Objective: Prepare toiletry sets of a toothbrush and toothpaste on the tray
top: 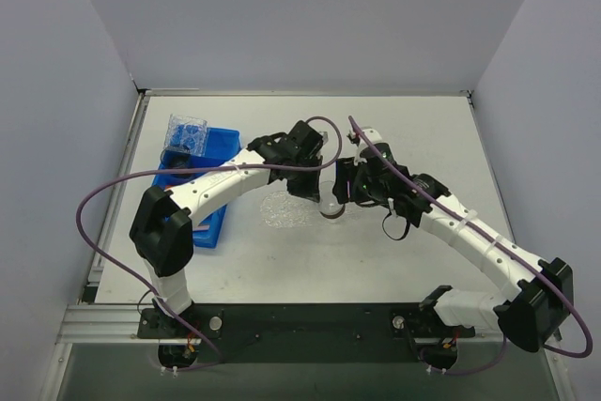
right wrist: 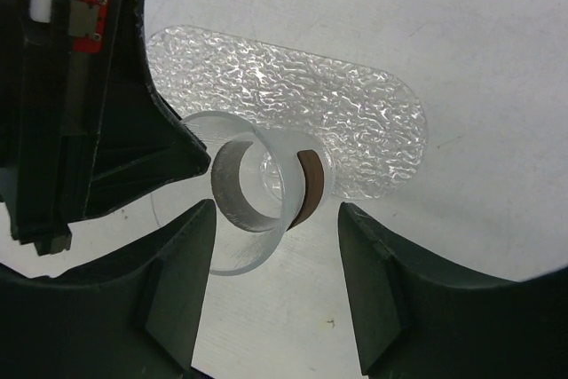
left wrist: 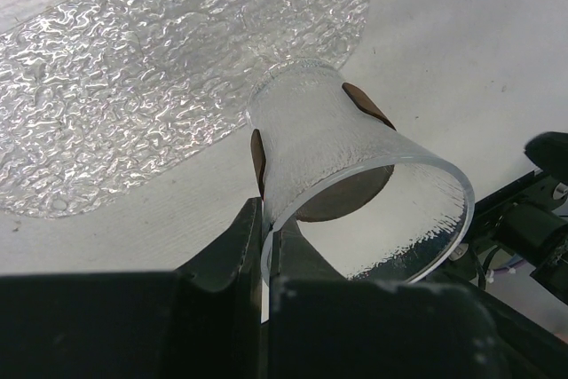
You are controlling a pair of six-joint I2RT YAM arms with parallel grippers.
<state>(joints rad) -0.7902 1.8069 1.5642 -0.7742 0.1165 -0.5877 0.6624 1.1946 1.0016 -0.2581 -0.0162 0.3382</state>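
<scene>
Top view: high, looking down over table (top: 300,265). Wrist views: close, opposite sides, sharing cup (left wrist: 337,148), tray (left wrist: 160,68).

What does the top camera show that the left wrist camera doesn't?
Only the top view shows the blue bin, plus the whole left arm and right arm. The left wrist view shows more closely the left gripper pinching the clear cup by the wall at its rim, and the cup's dark bottom. Both show the tray lying flat, with the cup held near its edge.
</scene>
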